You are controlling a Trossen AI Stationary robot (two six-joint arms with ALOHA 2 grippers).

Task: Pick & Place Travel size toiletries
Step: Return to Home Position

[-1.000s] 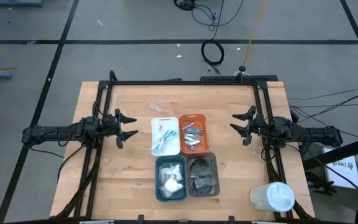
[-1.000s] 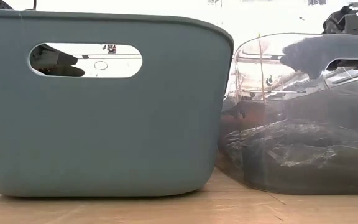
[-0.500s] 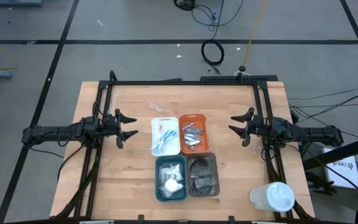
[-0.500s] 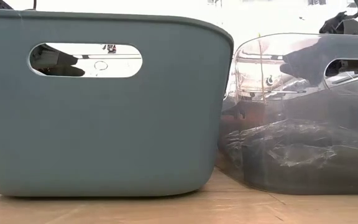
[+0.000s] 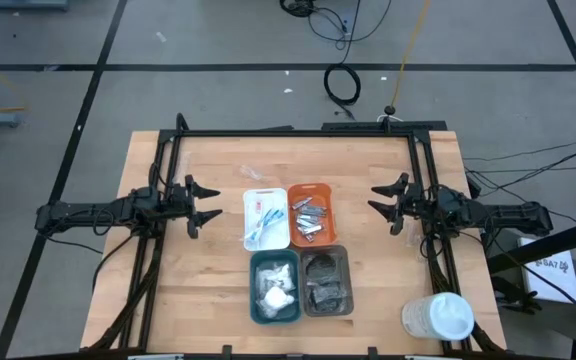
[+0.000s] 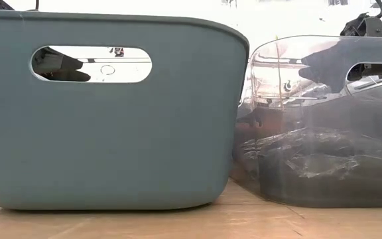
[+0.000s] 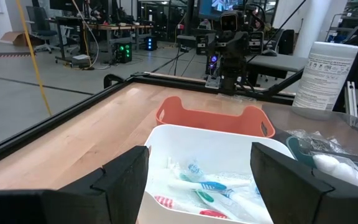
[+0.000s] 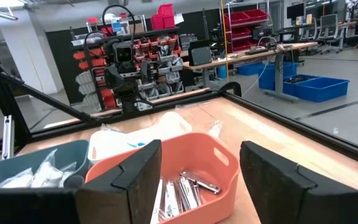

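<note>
Grey lab floor with taped lines and loose cables surrounds the wooden desk [image 5: 208, 290].

Arms: both lie low at the desk's outer edges, one on each side, well apart from the trays.
- Left hand [image 5: 216, 202]: fingers spread apart, nothing between them, pointing at the white tray [image 5: 268, 190].
- Right hand [image 5: 372, 199]: fingers likewise apart and empty, pointing at the orange tray [image 5: 313, 185].

Trays: four sit as a tight block at mid-desk. White and orange are on the far row. The teal tray [image 5: 252, 290] and grey tray [image 5: 349, 285] are on the near row. A big white canister [image 5: 438, 317] stands alone at the near right corner.

Contents:
- the white tray holds pink and blue sticks [image 7: 204, 190]
- the orange tray holds silver pieces [image 8: 182, 190]
- the teal tray holds white sachets [image 5: 276, 287]
- the grey tray holds dark wrapped pieces [image 5: 326, 290]

One pale clear scrap [image 5: 253, 174] lies on the bare wood just beyond the white tray; we cannot tell what it is.

Progress: we judge the sorting essentially done, since every toiletry we can identify is inside a tray and neither hand carries anything. What appears left is parking the arms, plus checking whether that scrap belongs in a tray.
</note>
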